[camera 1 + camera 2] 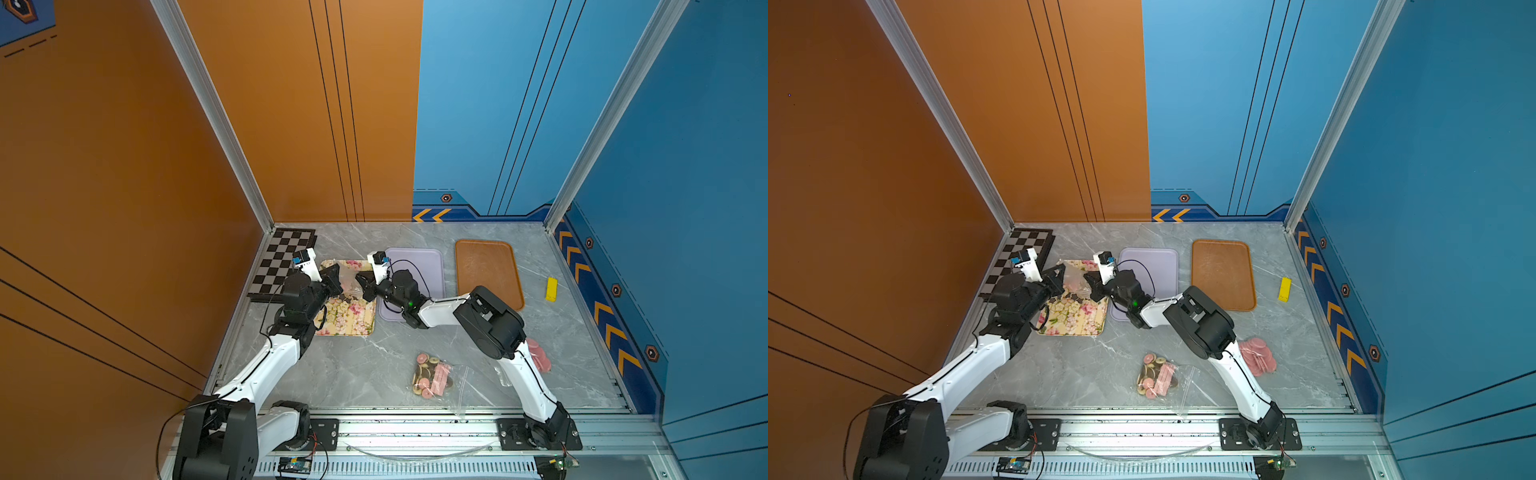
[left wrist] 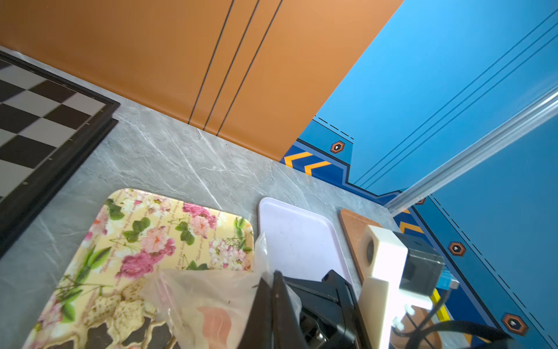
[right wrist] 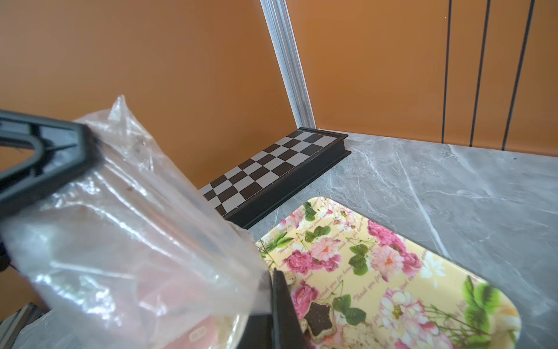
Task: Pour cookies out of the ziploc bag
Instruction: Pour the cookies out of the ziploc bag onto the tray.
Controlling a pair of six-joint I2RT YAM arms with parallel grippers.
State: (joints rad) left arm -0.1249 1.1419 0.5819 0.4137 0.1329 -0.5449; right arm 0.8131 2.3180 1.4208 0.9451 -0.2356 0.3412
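While both pairs of fingers are pinched fully together on clear film, I take this to be the pour itself, partway through. My left gripper (image 2: 271, 302) is closed on one edge of the ziploc bag (image 2: 205, 302). The right gripper (image 3: 279, 302) is closed on the opposite edge. The bag hangs stretched between them, lifted over the floral tray (image 3: 392, 272). Some of the cookies (image 1: 1073, 296), dark stars, already lie on the tray right under the bag. At least one pink round (image 2: 216, 320) shows through the plastic low inside, so I judge the bag is not yet empty. I cannot make out the mouth clearly, though it seems to face down toward the tray. Next I would lift the closed end higher and give a small shake. Both pinches need to stay firm, because thin film like this could slide out of the fingers. The opening also has to stay above the floral tray, since the lilac tray (image 1: 419, 266) sits just beside it and the chessboard (image 1: 282, 257) lies near its other side. Farther out, toward the front of the table, a second bag (image 1: 1158, 376) of mixed biscuits lies flat. A heap of pink discs (image 1: 1258, 357) sits by the right arm's base, well apart from my work.
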